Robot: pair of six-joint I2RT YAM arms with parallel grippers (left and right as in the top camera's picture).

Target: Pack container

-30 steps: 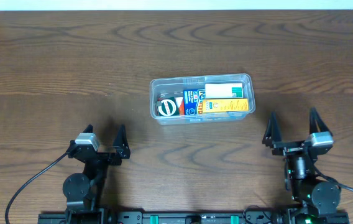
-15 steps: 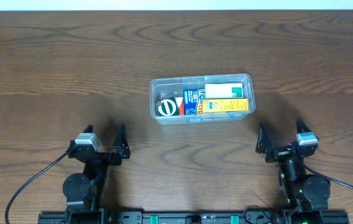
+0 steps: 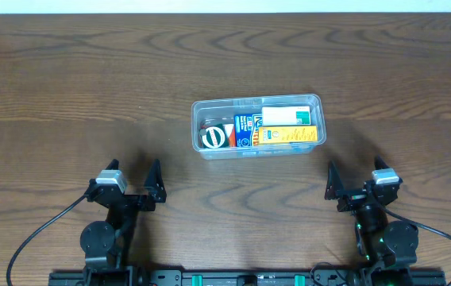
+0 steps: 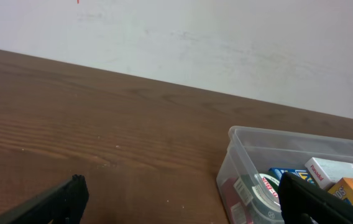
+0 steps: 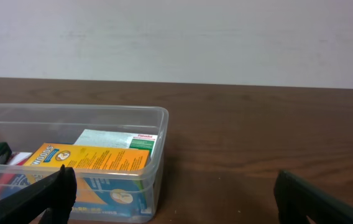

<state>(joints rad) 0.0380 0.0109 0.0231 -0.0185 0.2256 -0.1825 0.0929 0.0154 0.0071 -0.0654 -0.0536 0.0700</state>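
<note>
Gaping wide, left hand [image 3: 134,171] and right hand [image 3: 356,169] hold nothing.

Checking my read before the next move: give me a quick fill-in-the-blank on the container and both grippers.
1. The left gripper and right gripper both stand ___, holding nothing.
2. The yellow box lies ___ the clear container.
3. The round roll sits at the container end nearer the ___ gripper.
Missing words: open; inside; left.

Spread pincer [image 5: 173,184] faces container [image 5: 102,110] holding an orange box [image 5: 92,158].
</note>
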